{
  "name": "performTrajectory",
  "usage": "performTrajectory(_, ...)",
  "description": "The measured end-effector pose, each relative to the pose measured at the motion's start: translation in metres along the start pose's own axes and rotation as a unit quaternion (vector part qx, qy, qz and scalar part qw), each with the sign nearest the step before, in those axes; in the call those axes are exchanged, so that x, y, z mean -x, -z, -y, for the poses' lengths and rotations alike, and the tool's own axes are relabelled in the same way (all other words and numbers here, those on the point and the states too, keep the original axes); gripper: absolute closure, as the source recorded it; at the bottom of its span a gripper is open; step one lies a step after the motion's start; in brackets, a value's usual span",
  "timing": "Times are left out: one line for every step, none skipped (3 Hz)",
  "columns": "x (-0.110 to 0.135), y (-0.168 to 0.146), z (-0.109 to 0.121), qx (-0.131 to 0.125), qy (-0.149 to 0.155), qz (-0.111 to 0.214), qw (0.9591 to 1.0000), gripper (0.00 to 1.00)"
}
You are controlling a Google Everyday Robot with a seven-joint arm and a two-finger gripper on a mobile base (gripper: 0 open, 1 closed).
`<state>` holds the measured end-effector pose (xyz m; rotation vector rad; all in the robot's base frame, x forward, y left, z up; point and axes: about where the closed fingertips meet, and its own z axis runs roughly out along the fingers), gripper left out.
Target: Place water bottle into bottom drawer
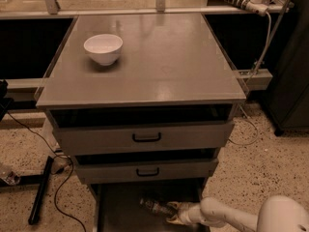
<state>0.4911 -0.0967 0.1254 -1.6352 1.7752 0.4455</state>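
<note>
Camera view, the only one. A white bowl is noted on the cabinet top, left rear. Two closed drawer fronts are seen below.

The bottom drawer is pulled out at the lower edge. The water bottle is seen lying on its side on the dark drawer floor. The gripper is held low inside the drawer, at the bottle's right end. The claw is spreading, not pinching the bottle.

Placement is judged nearly done. Full release and withdrawal are left.
</note>
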Motion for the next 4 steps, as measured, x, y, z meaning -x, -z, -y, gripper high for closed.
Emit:
performTrajectory(0.0, 0.0, 0.0, 0.0, 0.0, 0.0, 1.0, 0.35)
performTrajectory(0.0, -0.0001, -0.0001, 0.0, 0.0, 0.0, 1.0, 0.12)
performTrajectory(0.0001, -0.0001, -0.0001, 0.0, 0.0, 0.0, 1.0, 0.0)
performTrajectory(0.0001, -0.0001, -0.0001, 0.0, 0.0, 0.0, 1.0, 0.0)
